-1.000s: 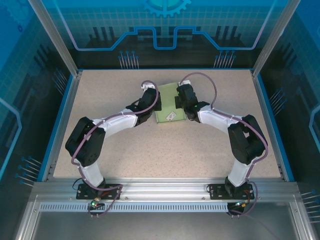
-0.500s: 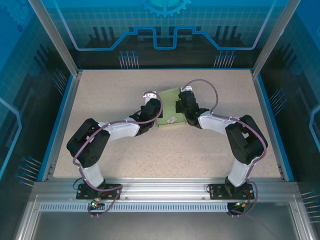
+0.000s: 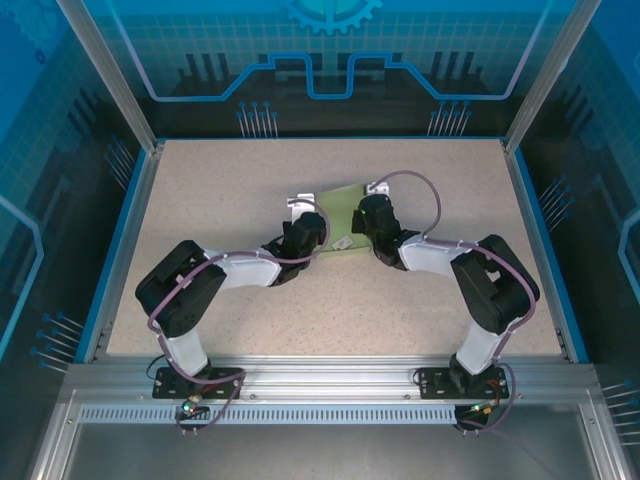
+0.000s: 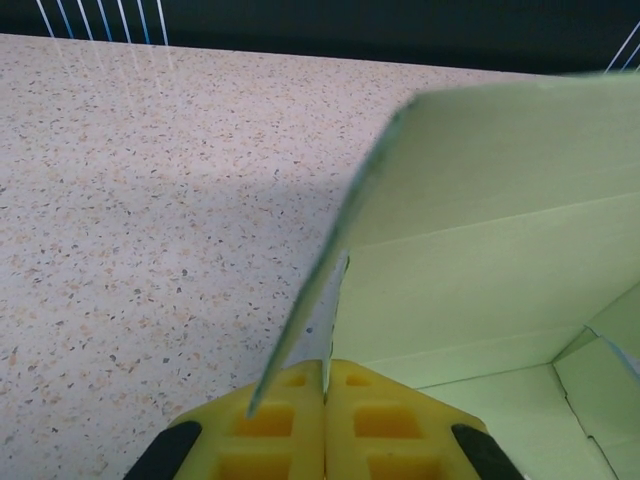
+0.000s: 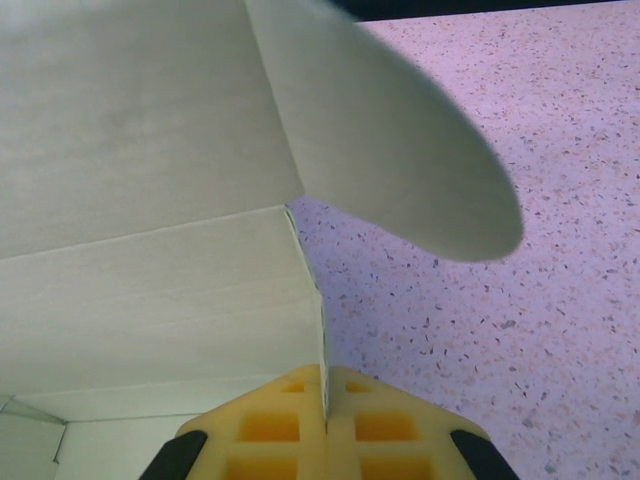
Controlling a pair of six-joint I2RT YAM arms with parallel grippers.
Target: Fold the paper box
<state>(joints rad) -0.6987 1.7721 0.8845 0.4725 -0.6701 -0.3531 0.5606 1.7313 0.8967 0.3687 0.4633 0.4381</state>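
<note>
Left gripper (image 4: 325,372) pinches the paper box (image 4: 480,230) by one wall, pads squeezed together on the card. The box hangs between both sets of jaws. Right gripper (image 5: 325,375) clamps the opposite wall, rounded flap (image 5: 400,150) just beyond its tips. It looks mid-fold; next up is probably tucking that flap inward.

The top external camera is fixed above and behind the arm bases. It faces forward and down and takes in the whole table (image 3: 220,190) from a distance (bases at the lower edge). The left wrist camera sits just behind the left gripper (image 4: 325,405) and looks along its yellow fingers (image 4: 385,420), low over the table and very close to the paper box (image 4: 480,200). The right wrist camera sits likewise behind the right gripper (image 5: 325,400), equally close. All three views share the paper box and the speckled surface beside it.
</note>
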